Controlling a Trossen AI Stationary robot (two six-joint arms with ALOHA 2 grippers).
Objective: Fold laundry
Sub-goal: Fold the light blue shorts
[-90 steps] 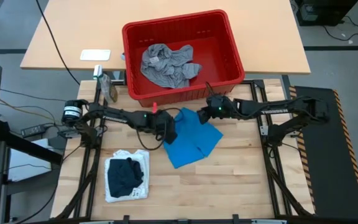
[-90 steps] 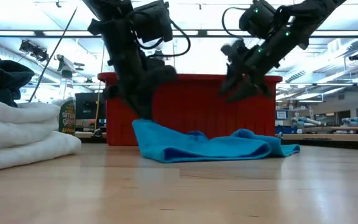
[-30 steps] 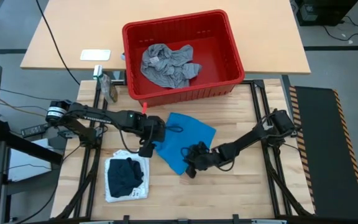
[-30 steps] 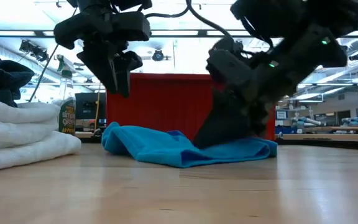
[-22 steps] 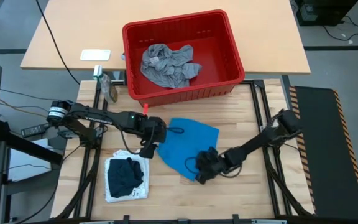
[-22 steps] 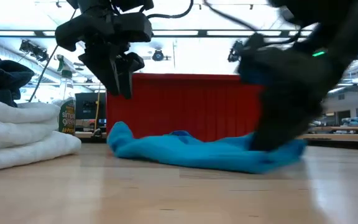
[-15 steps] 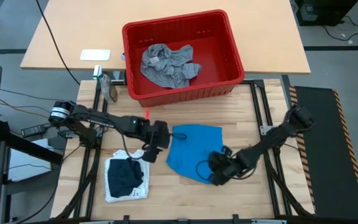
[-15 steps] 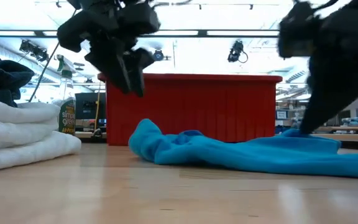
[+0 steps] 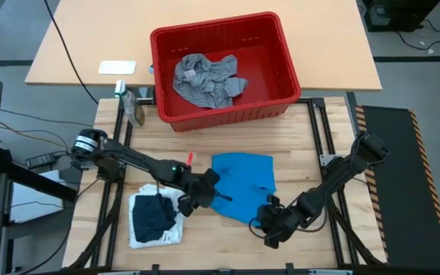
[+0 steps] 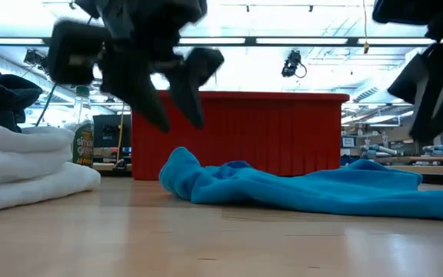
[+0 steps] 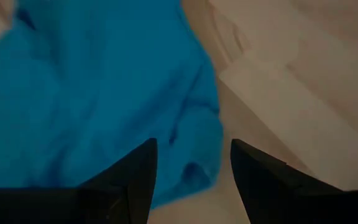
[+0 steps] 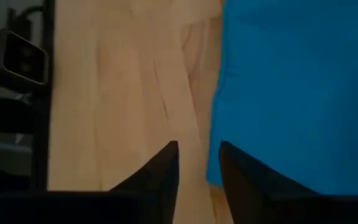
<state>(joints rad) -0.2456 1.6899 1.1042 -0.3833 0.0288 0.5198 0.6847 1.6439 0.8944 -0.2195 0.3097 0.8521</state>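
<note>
A bright blue garment (image 9: 243,179) lies spread out on the wooden table, its left edge bunched into a low hump (image 10: 181,165). My left gripper (image 9: 208,192) hovers open over that left edge, its fingers (image 11: 138,171) standing either side of the hem without touching it. Off the garment's near right corner, my right gripper (image 9: 264,228) hangs above the cloth. Its fingers are a little apart, with nothing between them (image 12: 194,168). A grey garment (image 9: 205,80) lies crumpled in the red basket (image 9: 285,57). A navy garment (image 9: 153,214) rests on folded white cloth (image 10: 21,173).
The red basket stands at the table's far edge, behind the blue garment. The white and navy stack sits at the near left, close to my left arm. A spray bottle (image 10: 83,138) stands at the far left. Bare wood (image 9: 220,244) runs along the near edge.
My right gripper has dragged the blue garment's near corner toward the table's near right, spreading the cloth out flatter. It has then risen off the cloth, which stays on the table. My left gripper has moved toward the near edge, sinking and rolling above the garment's left edge.
</note>
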